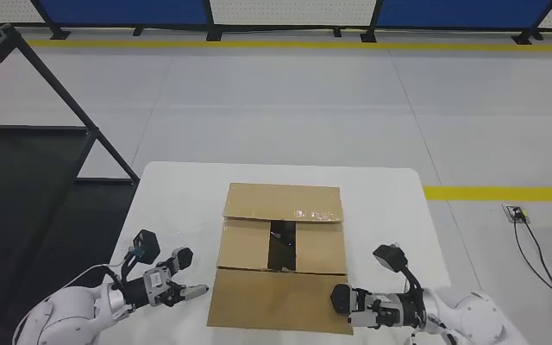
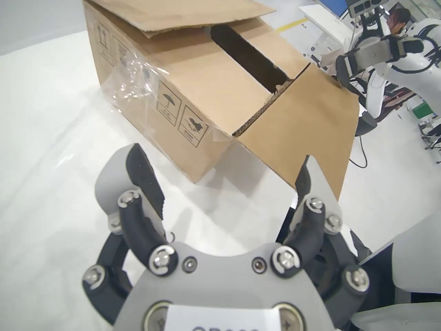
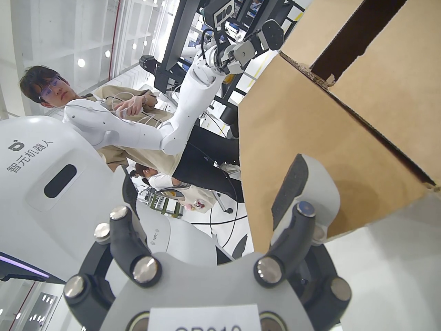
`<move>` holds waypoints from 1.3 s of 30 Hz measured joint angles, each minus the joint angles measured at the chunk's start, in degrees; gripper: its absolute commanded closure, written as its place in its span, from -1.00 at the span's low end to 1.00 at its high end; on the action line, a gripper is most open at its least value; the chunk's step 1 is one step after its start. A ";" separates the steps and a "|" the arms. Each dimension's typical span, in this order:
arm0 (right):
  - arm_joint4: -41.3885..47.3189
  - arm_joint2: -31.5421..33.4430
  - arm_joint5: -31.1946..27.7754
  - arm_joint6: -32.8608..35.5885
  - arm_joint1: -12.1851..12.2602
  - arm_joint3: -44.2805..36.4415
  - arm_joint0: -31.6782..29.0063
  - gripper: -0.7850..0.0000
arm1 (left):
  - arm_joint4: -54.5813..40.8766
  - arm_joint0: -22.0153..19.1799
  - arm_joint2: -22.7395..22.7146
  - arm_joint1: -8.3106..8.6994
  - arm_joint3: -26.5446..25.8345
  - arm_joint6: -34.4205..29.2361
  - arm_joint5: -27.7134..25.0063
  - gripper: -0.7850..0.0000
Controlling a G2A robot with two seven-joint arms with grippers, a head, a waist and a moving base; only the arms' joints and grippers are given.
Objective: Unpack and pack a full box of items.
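A brown cardboard box (image 1: pixel 259 246) (image 2: pixel 206 80) (image 3: pixel 344 104) stands in the middle of the white table (image 1: pixel 172 198). Its far flap (image 1: pixel 283 203) is lifted. The near flap (image 1: pixel 276 302) is folded out toward me. A dark gap (image 1: pixel 282 244) runs between the two inner flaps, and what lies inside is hidden. My left gripper (image 1: pixel 191 274) (image 2: pixel 224 170) is open, just left of the near flap's corner, holding nothing. My right gripper (image 1: pixel 341 299) (image 3: pixel 213 173) is open at the near flap's right corner. One of its fingers (image 3: pixel 293 187) lies against the cardboard.
Loose clear film (image 2: pixel 134 80) clings to the box's left side. A black metal frame (image 1: pixel 52 95) stands off the table's left. Bare tabletop lies on both sides of the box and behind it.
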 measured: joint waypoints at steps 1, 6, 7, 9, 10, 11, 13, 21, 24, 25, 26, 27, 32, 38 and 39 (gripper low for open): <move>0.07 -0.45 -0.13 -0.13 0.25 0.09 0.33 -1.00 | 0.02 0.01 0.41 0.05 -0.04 0.00 0.31 -1.00; 0.60 -2.79 -0.89 -0.89 1.64 0.38 2.02 -1.00 | 6.20 -1.18 2.55 0.00 0.26 3.16 3.18 -1.00; 0.69 -3.15 -1.05 -1.04 1.89 0.39 2.25 -1.00 | 7.91 -1.43 3.05 -0.08 0.57 4.24 3.73 -1.00; 0.99 -3.90 -1.46 -1.46 2.46 0.44 2.70 -1.00 | 10.98 -1.99 4.31 -0.23 1.63 6.67 4.70 -1.00; 1.17 -4.15 -1.69 -1.69 2.70 0.47 2.86 -1.00 | 11.83 -2.23 4.78 -0.27 2.15 7.51 5.00 -1.00; 1.60 -4.41 -2.06 -2.06 3.00 0.60 3.01 -1.00 | 12.68 -2.59 5.30 -0.29 2.79 8.37 5.27 -1.00; 3.31 -4.52 -2.72 -2.72 3.37 1.31 3.04 -1.00 | 13.49 -3.04 5.88 -0.29 3.55 9.33 5.52 -1.00; 5.46 -4.33 -3.12 -3.13 3.49 2.19 2.90 -1.00 | 14.21 -3.75 6.79 -0.13 4.60 10.67 6.09 -1.00; 5.87 -4.27 -2.45 -3.85 3.41 1.99 2.78 -1.00 | 14.20 -3.74 6.78 -0.13 4.59 10.65 6.08 -1.00; 6.05 -4.25 -1.34 -5.14 3.33 1.75 2.78 -1.00 | 14.20 -3.74 6.78 -0.13 4.59 10.65 6.08 -1.00; 6.01 -4.27 0.92 -7.53 3.20 1.48 3.02 -1.00 | 14.20 -3.74 6.77 -0.13 4.59 10.65 6.08 -1.00; 5.75 -4.41 2.81 -9.33 3.08 1.16 3.40 -1.00 | 14.20 -3.74 6.77 -0.14 4.59 10.65 6.08 -1.00; 6.91 -6.03 15.12 -19.46 2.00 0.57 7.10 -1.00 | 14.20 -3.74 6.77 -0.14 4.59 10.65 6.07 -1.00; 8.20 -6.21 23.24 -25.97 1.53 0.80 9.01 -1.00 | 14.20 -3.74 6.77 -0.14 4.59 10.65 6.07 -1.00; 8.19 -6.20 22.84 -25.87 1.54 0.80 8.99 -1.00 | 14.20 -3.74 6.77 -0.14 4.59 10.65 6.07 -1.00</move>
